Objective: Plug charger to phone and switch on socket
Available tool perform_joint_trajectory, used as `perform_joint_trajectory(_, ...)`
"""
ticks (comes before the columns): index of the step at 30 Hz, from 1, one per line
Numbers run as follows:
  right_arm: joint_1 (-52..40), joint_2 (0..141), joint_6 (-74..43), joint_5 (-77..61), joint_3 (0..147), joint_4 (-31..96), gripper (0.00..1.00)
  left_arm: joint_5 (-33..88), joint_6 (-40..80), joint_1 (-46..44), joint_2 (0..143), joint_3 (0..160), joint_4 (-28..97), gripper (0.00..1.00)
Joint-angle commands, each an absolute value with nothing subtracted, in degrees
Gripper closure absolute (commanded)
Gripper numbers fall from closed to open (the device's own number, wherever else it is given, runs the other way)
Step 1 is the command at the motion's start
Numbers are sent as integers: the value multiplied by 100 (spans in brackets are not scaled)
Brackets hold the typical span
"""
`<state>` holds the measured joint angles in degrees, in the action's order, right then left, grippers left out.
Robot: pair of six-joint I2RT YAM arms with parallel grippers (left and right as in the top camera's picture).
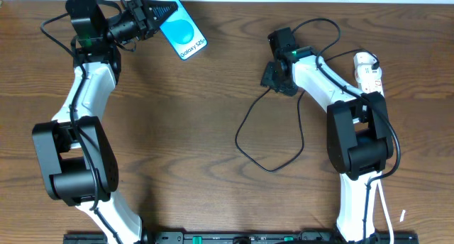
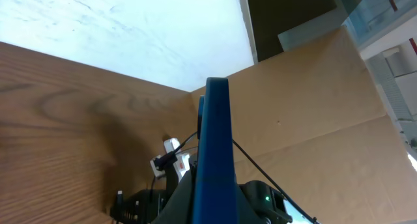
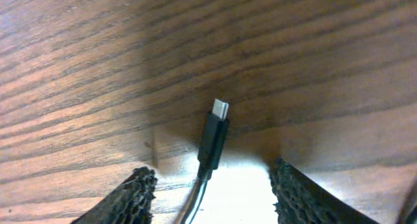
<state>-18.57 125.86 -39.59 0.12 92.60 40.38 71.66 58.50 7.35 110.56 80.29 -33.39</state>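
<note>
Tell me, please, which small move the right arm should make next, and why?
Probably close the right pincer on the charger plug. Its jaws stand open with the plug between them, not gripped, while the left pincer holds the phone, so the plug must be grasped before it can go to the phone.

Phone (image 1: 186,31): one counted, blue screen. Charger (image 1: 237,139): one, single black cable; one plug tip (image 3: 215,136) at its end. Socket (image 1: 369,72): one, white strip. Robot arms: two were present, left arm (image 1: 89,95) and right arm (image 1: 317,77). Hands: two, one per arm, left hand (image 1: 157,15) and right hand (image 1: 274,76). Right hand showed two fingers (image 3: 130,191). Tabletop (image 1: 198,130): one, wooden.
</note>
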Motion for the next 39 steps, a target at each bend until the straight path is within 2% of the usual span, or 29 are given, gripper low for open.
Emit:
perform_joint_trajectory(1, -1900, 12481, -4289, -38, 9288, 4060, 63, 7269, 5857, 738, 10855, 8086, -3395, 93)
perform_joint_trajectory(5, -1900, 12481, -4283, -36, 9288, 4058, 81, 7288, 5857, 738, 10855, 8086, -3395, 93)
perform_joint_trajectory(7, -1900, 12481, -4283, -32, 9288, 4053, 84, 7288, 5857, 738, 10855, 8086, -3395, 92)
perform_joint_trajectory(19, -1900, 12484, -4285, 235, 9288, 3872, 80, 7288, 5857, 738, 10855, 8086, -3395, 93)
perform_joint_trajectory(39, -1922, 12713, -4418, 51, 9288, 3924, 80, 7308, 5859, 738, 10855, 8086, -3395, 93)
